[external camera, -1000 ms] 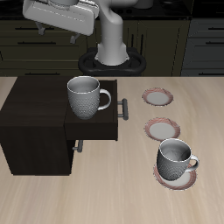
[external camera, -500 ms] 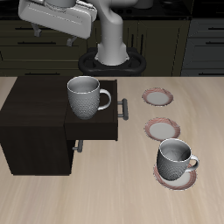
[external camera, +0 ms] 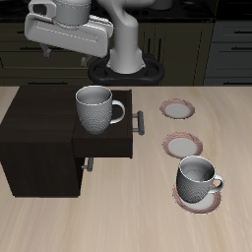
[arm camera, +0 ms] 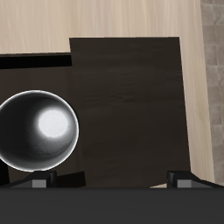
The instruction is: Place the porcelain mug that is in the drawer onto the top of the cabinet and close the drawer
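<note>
Since half a second ago the arm has swung so that its grey head sits a little farther toward the middle of the exterior view, high above the back of the table; nothing on the table has shifted. Going left to right in the exterior view, we first meet the cabinet [external camera: 37,123], a low dark box with a flat bare top. Its upper drawer [external camera: 106,144] stands pulled out, with the grey bar handle [external camera: 139,121] at its front. The porcelain mug [external camera: 95,108] stands upright in that drawer, its handle turned toward the drawer front. Below it we see the lower drawer's small handle [external camera: 89,163]. Farther along lie 2 small plates with reddish rims, one farther back [external camera: 177,108] and one nearer the front [external camera: 184,146]. Nearest the table's front edge, a second grey mug [external camera: 198,180] sits on a third plate [external camera: 201,202].

The gripper [external camera: 69,37] hangs well above the cabinet, apart from everything. From the wrist view we look straight down on the cabinet top [arm camera: 131,105] and into the mug's dark mouth [arm camera: 38,131]. Both fingertips show there, standing wide apart, so we can tell that the claw is released; it grasps nothing that we can see.
</note>
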### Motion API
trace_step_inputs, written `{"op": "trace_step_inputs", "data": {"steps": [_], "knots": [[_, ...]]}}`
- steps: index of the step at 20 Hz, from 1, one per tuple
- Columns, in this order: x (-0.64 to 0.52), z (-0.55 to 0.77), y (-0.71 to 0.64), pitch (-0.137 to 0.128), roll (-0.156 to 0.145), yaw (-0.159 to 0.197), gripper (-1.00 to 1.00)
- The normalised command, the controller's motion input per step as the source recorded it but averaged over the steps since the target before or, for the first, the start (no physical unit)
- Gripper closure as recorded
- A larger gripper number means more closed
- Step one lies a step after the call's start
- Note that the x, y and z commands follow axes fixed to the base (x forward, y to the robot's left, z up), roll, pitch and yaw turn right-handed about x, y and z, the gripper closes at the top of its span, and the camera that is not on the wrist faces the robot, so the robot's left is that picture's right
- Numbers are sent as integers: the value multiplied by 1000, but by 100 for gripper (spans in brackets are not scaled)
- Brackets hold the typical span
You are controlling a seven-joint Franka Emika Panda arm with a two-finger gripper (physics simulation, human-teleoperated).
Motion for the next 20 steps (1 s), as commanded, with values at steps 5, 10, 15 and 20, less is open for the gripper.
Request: {"op": "trace_step_inputs", "data": {"steps": [5, 10, 15, 20], "knots": [[99, -318, 130, 25, 21, 1, -100], [108, -399, 98, 38, -5, -2, -100], [53, -267, 22, 18, -7, -19, -100], [-44, -229, -1, 19, 8, -11, -100]]}}
